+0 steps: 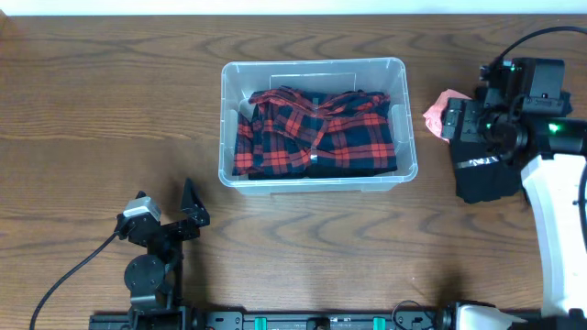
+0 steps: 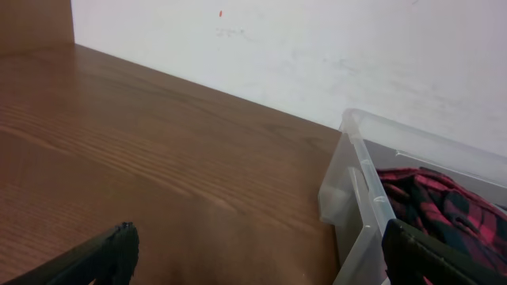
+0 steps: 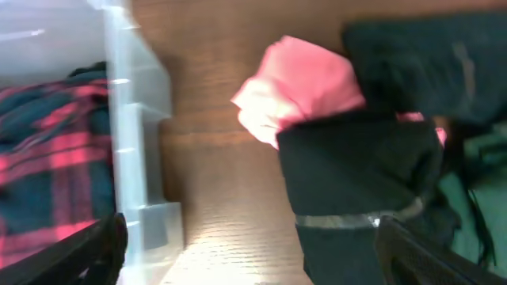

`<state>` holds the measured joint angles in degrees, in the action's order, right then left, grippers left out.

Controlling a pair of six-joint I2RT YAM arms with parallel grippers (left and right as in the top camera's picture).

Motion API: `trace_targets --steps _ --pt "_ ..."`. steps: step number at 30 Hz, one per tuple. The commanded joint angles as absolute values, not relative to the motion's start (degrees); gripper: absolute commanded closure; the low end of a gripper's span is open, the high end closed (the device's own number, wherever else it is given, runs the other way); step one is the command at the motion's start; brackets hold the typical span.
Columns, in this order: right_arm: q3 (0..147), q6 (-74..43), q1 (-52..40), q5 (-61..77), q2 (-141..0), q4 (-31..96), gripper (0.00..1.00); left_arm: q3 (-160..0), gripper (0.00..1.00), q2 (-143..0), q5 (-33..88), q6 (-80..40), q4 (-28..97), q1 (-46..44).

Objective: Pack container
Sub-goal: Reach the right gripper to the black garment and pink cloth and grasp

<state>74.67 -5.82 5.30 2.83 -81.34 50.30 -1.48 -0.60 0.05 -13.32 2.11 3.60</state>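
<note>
The clear plastic container (image 1: 314, 181) stands mid-table with a red and black plaid shirt (image 1: 316, 133) folded inside. It also shows in the left wrist view (image 2: 355, 190) and the right wrist view (image 3: 131, 119). To its right lie a pink garment (image 1: 438, 112) and a black garment (image 1: 484, 174); the right wrist view shows the pink one (image 3: 297, 87) partly under the black one (image 3: 356, 182). My right gripper (image 3: 249, 257) is open and empty above them, between container and black garment. My left gripper (image 2: 257, 253) is open and empty, raised at the front left near the container's corner.
The left arm's base (image 1: 151, 266) sits at the front left with its cable. The right arm (image 1: 559, 211) reaches along the right edge. A white wall (image 2: 317, 47) borders the table's far side.
</note>
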Motion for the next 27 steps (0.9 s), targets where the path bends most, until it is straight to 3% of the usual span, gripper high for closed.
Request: trace_targets --steps 1,6,16,27 --pt "76.0 -13.9 8.6 0.4 -82.7 50.5 0.07 -0.2 0.02 -0.3 -0.4 -13.2 4.2 3.5" --pt "76.0 -12.6 11.7 1.7 -86.4 48.7 0.07 -0.2 0.02 -0.3 -0.4 -13.2 4.2 3.5" --pt "76.0 -1.0 14.7 3.2 -95.4 44.5 0.26 -0.2 0.02 -0.3 -0.4 -13.2 4.2 3.5" --pt "76.0 2.9 17.9 3.7 -97.3 39.4 0.16 -0.2 0.02 -0.3 -0.4 -13.2 4.2 3.5"
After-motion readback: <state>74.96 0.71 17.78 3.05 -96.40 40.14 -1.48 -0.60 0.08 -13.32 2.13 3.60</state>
